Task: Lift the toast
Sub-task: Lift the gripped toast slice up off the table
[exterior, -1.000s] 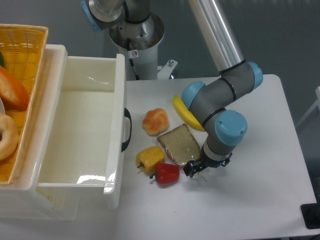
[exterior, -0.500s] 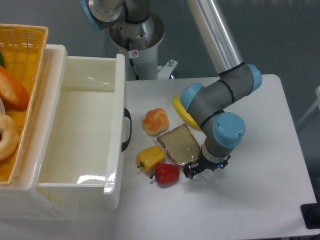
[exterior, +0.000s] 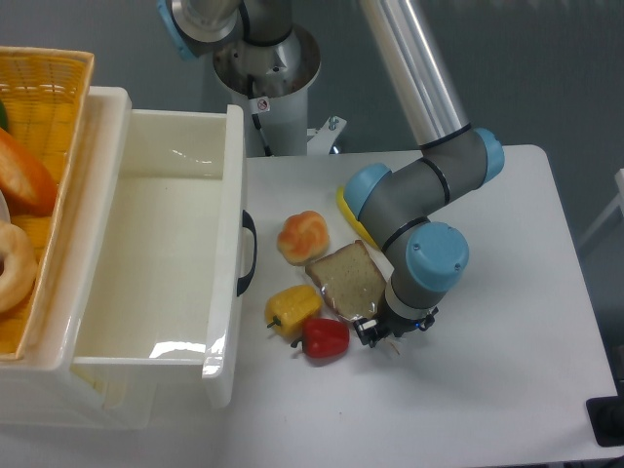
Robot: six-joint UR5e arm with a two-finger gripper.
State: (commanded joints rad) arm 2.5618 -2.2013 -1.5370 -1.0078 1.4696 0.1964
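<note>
Hand (exterior: 375, 336) of the grey, blue-jointed robot arm (exterior: 421, 214) sits low over the white bench (exterior: 487, 390), at the near right corner of the plastic-wrapped brown toast slice (exterior: 348, 278). Only its dark tip shows beneath the blue wrist cap, and whether its fingers are parted or closed, or have any hold on the wrap, cannot be told from this angle.

The toast lies flat on the bench, its rounded crust end pointing toward the arm's base and its clear crinkly wrap catching light along the lower edge beside the hand. A round orange-tan bun (exterior: 303, 237) rests just beyond the toast's upper left side. A yellow bell pepper (exterior: 292, 308) lies to the toast's lower left, and a red bell pepper (exterior: 325, 336) sits just beside it, between the yellow pepper and the hand. A yellow banana (exterior: 349, 213) is mostly hidden behind the arm's elbow joint, above the toast.

At left stands a deep white plastic bin (exterior: 156, 263) with a dark handle on its right wall. Farther left, a woven yellow basket (exterior: 49, 88) holds pale and orange items cut off by the frame edge.
</note>
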